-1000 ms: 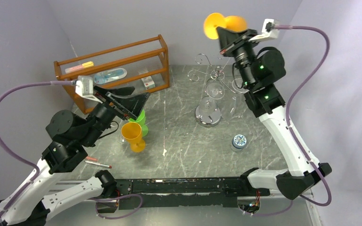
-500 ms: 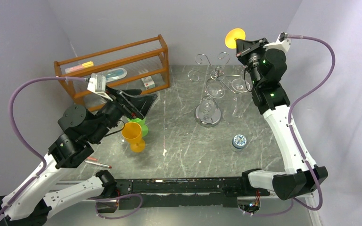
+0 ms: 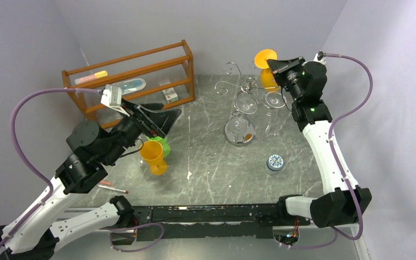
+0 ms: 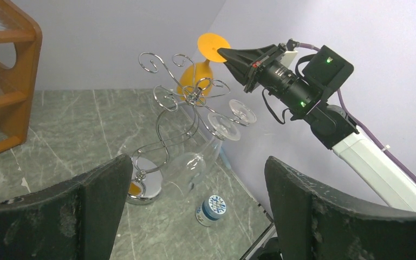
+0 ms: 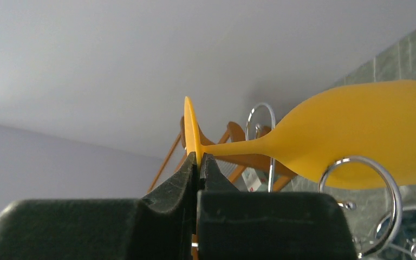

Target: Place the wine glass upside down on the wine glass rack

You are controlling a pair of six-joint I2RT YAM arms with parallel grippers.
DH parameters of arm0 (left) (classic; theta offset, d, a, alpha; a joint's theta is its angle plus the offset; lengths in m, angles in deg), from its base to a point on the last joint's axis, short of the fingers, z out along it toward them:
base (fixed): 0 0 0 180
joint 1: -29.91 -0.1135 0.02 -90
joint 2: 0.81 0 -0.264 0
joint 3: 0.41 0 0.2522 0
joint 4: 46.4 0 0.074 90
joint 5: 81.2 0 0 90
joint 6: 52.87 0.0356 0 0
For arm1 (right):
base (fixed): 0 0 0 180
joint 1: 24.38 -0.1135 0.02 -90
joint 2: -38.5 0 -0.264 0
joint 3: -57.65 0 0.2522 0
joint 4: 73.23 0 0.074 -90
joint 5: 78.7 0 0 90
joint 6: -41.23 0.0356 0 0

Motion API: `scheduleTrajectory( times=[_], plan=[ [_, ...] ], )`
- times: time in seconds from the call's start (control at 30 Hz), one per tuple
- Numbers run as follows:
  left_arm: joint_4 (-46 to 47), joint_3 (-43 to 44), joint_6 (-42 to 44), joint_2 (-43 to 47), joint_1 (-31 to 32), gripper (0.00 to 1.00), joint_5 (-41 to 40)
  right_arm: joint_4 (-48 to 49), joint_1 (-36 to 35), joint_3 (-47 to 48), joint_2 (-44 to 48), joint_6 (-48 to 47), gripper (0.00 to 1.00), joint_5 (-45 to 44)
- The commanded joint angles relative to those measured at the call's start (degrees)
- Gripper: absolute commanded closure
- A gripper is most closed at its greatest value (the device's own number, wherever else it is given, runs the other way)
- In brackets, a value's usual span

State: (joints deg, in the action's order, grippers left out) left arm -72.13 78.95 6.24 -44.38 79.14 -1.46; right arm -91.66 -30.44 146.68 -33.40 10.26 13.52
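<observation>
The orange wine glass (image 3: 267, 79) is hanging nearly inverted at the far right side of the wine glass rack (image 4: 194, 96), with its foot uppermost and its bowl tilting downward among the curled top arms. Whether it is touching the wire cannot be told. The right gripper (image 5: 199, 162) is pinching its flat foot edge-on. The silver chrome wire stand is standing upright on its round shiny base.

Orange wine glass (image 5: 357, 135), silver wine glass rack (image 4: 149, 190), grey white-veined table (image 3: 211, 162), orange-brown shelf (image 4: 0, 101).
</observation>
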Motion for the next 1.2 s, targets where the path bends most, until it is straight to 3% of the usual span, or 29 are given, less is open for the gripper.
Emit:
scheduleTrajectory(
  times=[0.0,0.53,1.17],
  plan=[
    [-0.9,-0.3,-0.5,0.4,0.2,0.05,0.6,-2.5,0.2,-0.1,1.2,2.8,1.0,4.5],
    [-0.2,-2.5,-1.9,0.7,0.2,0.05,-1.3,-9.7,0.2,0.6,5.2,1.7,1.0,7.9],
    [-0.7,-2.6,-1.4,0.9,0.2,0.05,-3.7,-15.2,0.2,0.3,8.5,-1.2,1.0,-1.9]
  ],
)
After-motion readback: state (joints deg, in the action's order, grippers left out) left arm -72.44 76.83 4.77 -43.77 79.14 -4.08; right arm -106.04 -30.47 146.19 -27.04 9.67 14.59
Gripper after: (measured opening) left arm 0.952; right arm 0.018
